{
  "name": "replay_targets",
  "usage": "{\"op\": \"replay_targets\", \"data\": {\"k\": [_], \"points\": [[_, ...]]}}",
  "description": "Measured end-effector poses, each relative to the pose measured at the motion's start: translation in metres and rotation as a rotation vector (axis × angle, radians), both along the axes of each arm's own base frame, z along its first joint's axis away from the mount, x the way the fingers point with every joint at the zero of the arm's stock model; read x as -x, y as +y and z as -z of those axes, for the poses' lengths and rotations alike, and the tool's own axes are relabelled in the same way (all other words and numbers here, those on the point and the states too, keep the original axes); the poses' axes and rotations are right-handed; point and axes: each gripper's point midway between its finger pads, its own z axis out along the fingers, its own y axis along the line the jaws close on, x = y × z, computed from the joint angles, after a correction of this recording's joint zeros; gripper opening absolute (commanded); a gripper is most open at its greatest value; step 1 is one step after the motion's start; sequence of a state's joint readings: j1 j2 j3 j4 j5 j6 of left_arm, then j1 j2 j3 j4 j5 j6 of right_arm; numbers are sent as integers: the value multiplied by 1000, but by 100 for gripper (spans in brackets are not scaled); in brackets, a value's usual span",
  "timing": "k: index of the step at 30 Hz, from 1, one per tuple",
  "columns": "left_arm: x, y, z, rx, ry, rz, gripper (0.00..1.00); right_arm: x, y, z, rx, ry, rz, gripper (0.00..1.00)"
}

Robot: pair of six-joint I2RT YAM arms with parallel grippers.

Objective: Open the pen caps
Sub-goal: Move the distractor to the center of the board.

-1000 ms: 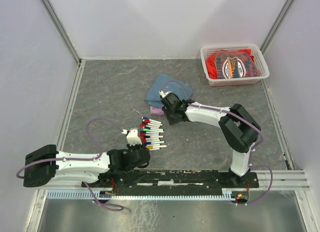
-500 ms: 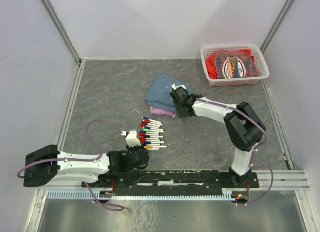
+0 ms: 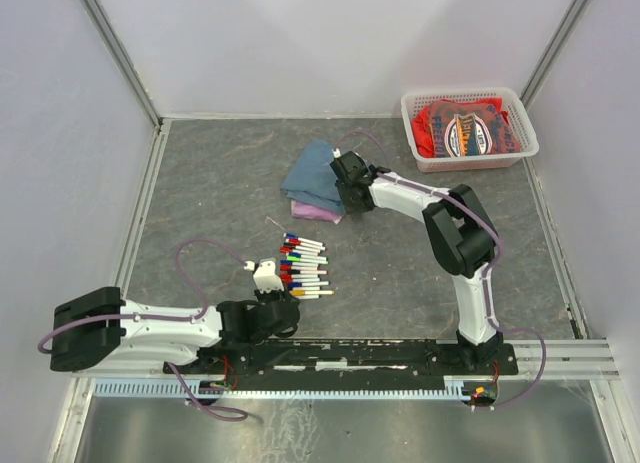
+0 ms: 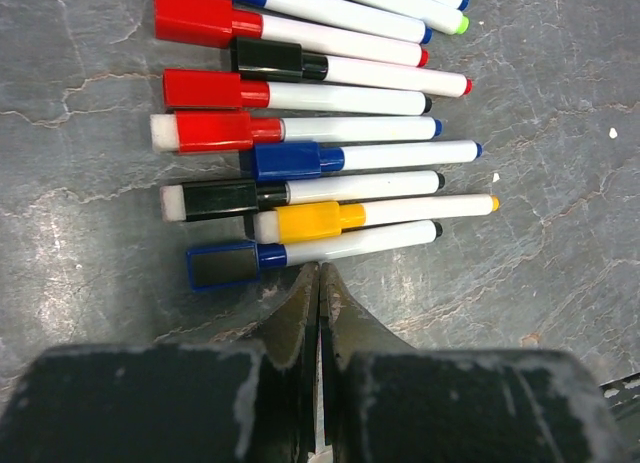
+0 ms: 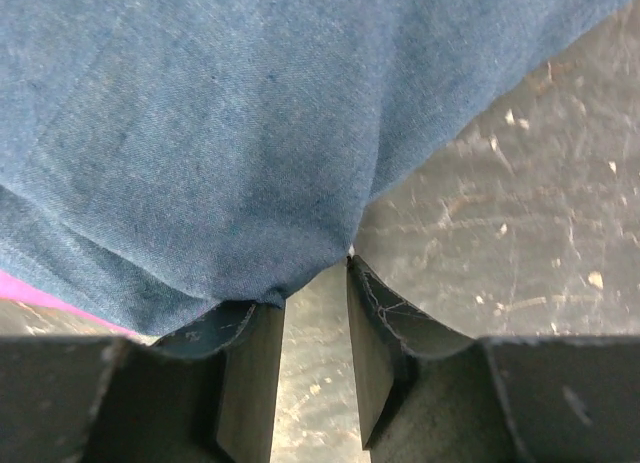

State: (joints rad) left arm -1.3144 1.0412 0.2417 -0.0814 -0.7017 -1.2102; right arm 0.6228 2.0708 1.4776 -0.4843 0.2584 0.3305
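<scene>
**Caps all on; left tool waits at the row, right tool off at the cloth**

The marker pens (image 3: 302, 267) lie side by side in a tight row on the table (image 3: 220, 183). Their pen caps (image 4: 203, 88) all point the same way, toward the left arm, and the white barrels run off to the right. That layout seems meant to give one arm the cap ends and the other the barrels. Every cap in view sits fully on its pen: red, black, blue and yellow ones in the left wrist view.

The left tool (image 4: 320, 281) is clenched on nothing, its jaws pressed flat together. Its tip is just beside the nearest pen, the one with a blue cap, and points at the barrel just past that cap.

The right tool (image 5: 312, 298) is well apart from the pens, at the edge of a folded blue cloth (image 3: 312, 175) that lies on a pink cloth (image 3: 322, 214). Its jaws stand released, with bare table between them; the cloth edge drapes over one finger, but nothing is pinched. A white basket (image 3: 472, 164) sits in the far right corner.

No cap is off yet, so the task appears barely begun.
</scene>
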Motion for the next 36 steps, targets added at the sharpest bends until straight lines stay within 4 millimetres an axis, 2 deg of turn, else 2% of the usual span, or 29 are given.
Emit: {"op": "replay_targets", "data": {"k": [8,12,14,17,19,22,25,31,33,36], "points": [[-1,-2,0,5,-3,0,3,-29,36,0,-46,-3,-61,41],[-1,-2,0,5,-4,-1,3,-39,61,-2,-56,-6,-109,41],[-1,-2,0,5,-4,-1,3,-39,74,-3,-59,-10,-131,41],[-1,-2,0,5,-4,-1,3,-31,77,-2,-46,-5,-139,41],[-1,-2,0,7,-4,-1,3,-23,71,-2,-36,-4,-130,41],[-1,-2,0,7,-3,-1,3,-12,47,-3,-7,11,-87,42],[0,-1,0,8,-4,-1,3,-19,19,-9,6,2,-17,43],[0,-1,0,9,-4,-1,3,-62,-26,-23,8,-59,127,44],[0,-1,0,9,-4,-1,3,-87,-30,-32,1,-101,160,45],[-1,-1,0,10,-4,-1,3,-124,-21,-41,-18,-161,180,45]]}}
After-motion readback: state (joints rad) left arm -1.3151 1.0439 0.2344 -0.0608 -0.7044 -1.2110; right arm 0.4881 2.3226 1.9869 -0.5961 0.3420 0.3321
